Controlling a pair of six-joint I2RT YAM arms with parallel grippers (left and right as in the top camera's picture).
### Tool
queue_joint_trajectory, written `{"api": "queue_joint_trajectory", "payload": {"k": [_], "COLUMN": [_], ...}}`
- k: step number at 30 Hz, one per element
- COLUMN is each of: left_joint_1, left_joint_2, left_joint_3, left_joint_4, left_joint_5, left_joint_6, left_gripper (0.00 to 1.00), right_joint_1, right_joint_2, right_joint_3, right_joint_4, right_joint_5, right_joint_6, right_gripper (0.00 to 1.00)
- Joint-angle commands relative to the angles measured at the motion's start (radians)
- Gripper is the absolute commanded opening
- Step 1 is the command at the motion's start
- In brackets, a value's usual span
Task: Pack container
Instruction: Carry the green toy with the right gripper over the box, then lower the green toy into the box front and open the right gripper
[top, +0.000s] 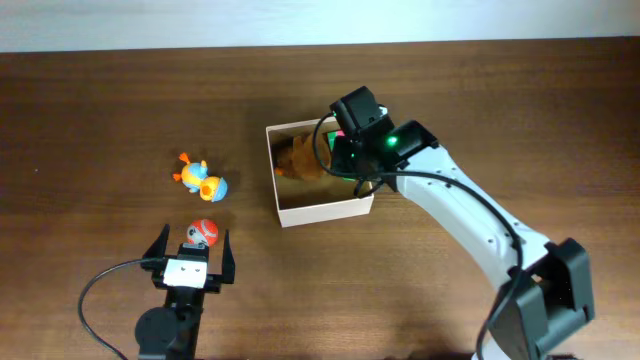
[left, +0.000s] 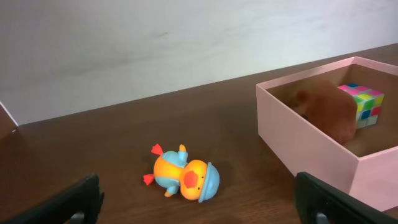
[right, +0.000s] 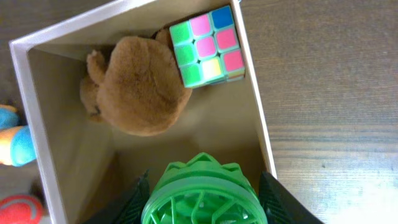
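I can read no text, number, label or brand in any of my three views. The box (top: 320, 211) walls are plain, and the cube (right: 207, 45) at its far right corner shows only coloured squares.

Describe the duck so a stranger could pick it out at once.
Find the square box mid-table. Left of it lie two small toys. The duck is the orange-and-blue one, tipped over; the other, a round toy, is red-topped.
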Motion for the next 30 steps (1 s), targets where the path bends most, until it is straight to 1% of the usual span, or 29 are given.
{"api": "queue_joint_trajectory", "payload": {"k": [1,8,15,30], "left_joint_1": [0.004,0.004,0.004,0.004], "left_joint_2": [-0.009,-0.009,-0.009,-0.009], "left_joint_3": [-0.005,-0.005,-0.005,-0.005], "left_joint_4": [-0.002,-0.002,-0.002,-0.002], "left_joint_5": [0.007,0.007,0.007,0.007], "left_joint_6": [0.013,0.013,0.013,0.013], "left_gripper": [0.99,0.99,0.99,0.99], "right_joint_1": [0.003,0.003,0.003,0.005], "right_joint_2": [0.051,0.084,0.098,0.152], "right_joint_3": [0.022,0.022,0.022,0.021], "right_joint_4": [0.016,0.032,0.038,0.034], "right_joint_5": [0.035,0.035,0.052,0.045], "right_joint_6": [-0.046,-0.053,-0.103,-0.123], "right_gripper": [0.46,0.45,0.46,0.45]}}
